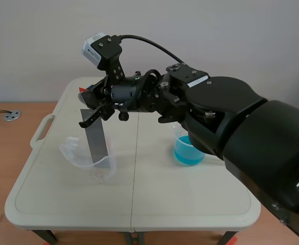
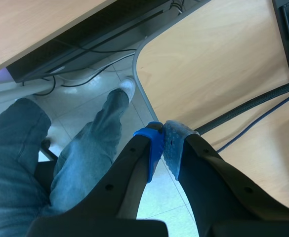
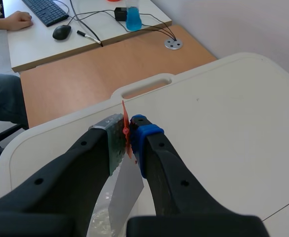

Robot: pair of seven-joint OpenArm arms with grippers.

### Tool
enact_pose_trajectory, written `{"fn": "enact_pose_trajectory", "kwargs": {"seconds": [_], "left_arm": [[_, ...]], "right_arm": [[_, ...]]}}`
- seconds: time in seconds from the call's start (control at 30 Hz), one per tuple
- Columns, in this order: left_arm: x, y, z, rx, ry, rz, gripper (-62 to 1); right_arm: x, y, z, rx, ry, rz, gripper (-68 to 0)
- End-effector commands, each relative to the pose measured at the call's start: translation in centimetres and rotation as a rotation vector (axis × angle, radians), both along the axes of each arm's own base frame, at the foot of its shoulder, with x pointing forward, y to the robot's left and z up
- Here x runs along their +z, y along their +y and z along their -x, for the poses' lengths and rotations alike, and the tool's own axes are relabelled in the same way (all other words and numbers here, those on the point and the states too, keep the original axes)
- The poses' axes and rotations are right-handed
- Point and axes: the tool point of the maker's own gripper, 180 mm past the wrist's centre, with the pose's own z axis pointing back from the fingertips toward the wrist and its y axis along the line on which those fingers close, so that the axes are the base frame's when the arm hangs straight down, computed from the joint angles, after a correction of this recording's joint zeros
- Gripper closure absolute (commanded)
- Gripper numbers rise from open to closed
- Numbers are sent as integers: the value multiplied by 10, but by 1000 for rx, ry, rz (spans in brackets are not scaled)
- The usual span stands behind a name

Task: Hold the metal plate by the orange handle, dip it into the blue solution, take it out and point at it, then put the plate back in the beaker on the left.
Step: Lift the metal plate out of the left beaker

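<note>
Metal plate (image 1: 97,139) hangs upright from the right end effector (image 3: 128,136), whose two fingers pinch the thin orange handle (image 3: 125,118) at its top. Its lower part stands inside the clear beaker (image 1: 77,153) on the left side of the table (image 1: 154,199). The beaker of blue solution (image 1: 189,152) sits well apart, to the right. Judging by this, the plate is being picked up out of the beaker.

The main risk is the beaker. It looks light and seems to lean, so a plate edge dragging on its wall could tip or slide it. Letting go too high would drop the plate and might knock the beaker over. The grip is on a narrow tab, so the plate may swing or slip if the arm jerks.

The left end effector (image 2: 163,143) has its pads pressed together on nothing. It looks down past the table edge at a person's leg (image 2: 85,153) in jeans, and the scene view does not show it.

Whether the plate's bottom edge touches the beaker floor cannot be told through the clear walls. In the scene view the fingers hide the handle and the right arm covers part of the blue beaker. Any wetness on the plate is too faint to make out
</note>
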Motion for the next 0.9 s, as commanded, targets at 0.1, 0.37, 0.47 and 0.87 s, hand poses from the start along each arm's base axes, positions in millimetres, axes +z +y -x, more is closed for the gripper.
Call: {"fn": "enact_pose_trajectory", "kwargs": {"seconds": [0.1,0.37,0.47,0.87], "left_arm": [[2,-7,-3,1,-12,20,-34],[2,-7,-3,1,-13,20,-34],[2,-7,-3,1,-12,20,-34],[2,-7,-3,1,-12,20,-34]], "right_arm": [[19,3,-6,1,-38,-46,-13],[34,13,17,119,-17,-160,-13],[40,14,17,117,-3,-200,-13],[47,8,30,174,7,-263,-13]]}}
